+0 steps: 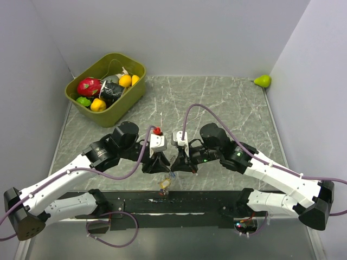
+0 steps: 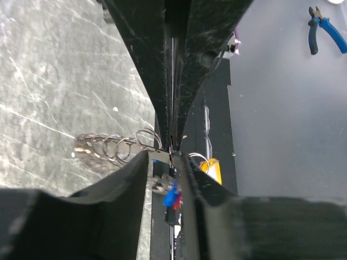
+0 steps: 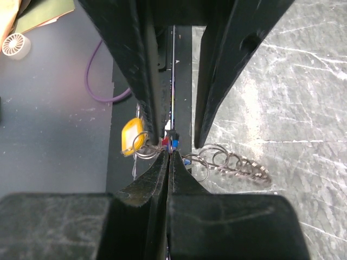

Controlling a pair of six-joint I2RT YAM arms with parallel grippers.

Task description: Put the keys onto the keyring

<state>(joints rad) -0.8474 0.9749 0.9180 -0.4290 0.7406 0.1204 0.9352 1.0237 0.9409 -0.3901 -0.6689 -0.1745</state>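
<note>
My two grippers meet tip to tip over the table's near edge. The right gripper (image 1: 177, 166) (image 3: 169, 154) has its fingers pressed together on the keyring (image 3: 227, 162), a silvery chain of small rings that trails to one side (image 2: 111, 146). At the pinch point sit the keys, tiny ones with blue (image 2: 171, 196) and red (image 3: 165, 142) heads, and a yellow tag (image 3: 132, 135) hangs from a ring beside them. The left gripper (image 1: 164, 167) (image 2: 167, 157) stands open around the blue and red key heads, one finger on each side and a gap showing.
An olive bin (image 1: 135, 67) of toy fruit stands at the back left. A green pear (image 1: 263, 81) lies in the far right corner, and a small red part sits on the left wrist. A black strip (image 1: 195, 203) edges the table in front.
</note>
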